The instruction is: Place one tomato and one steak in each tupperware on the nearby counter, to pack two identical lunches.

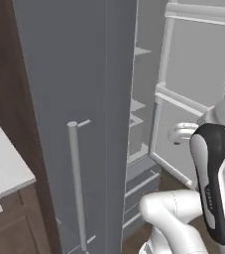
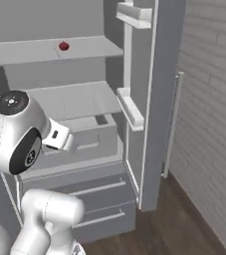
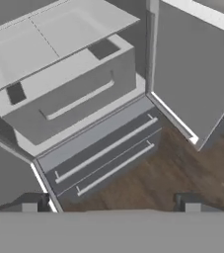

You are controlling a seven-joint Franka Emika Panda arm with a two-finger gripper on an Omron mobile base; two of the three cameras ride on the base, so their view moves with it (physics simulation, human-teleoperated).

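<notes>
A small red tomato [image 2: 63,46] sits on the upper shelf inside the open fridge. My gripper [image 3: 111,207] hangs in front of the fridge, pointing down at its lower part. It is open, its two dark fingertips [image 3: 29,207] stand far apart and nothing is between them. The tomato lies well above the hand. The pale counter [image 1: 5,171] over brown cabinets is at the far left, beyond the open left fridge door. The steak and the tupperware are out of view.
A grey crisper drawer [image 3: 69,94] sits under a wide shelf, with two freezer drawers [image 3: 103,158] below it. The open right door [image 2: 154,99] with its door racks stands at the right, near a brick wall [image 2: 209,99]. The open left door [image 1: 74,124] carries a long bar handle.
</notes>
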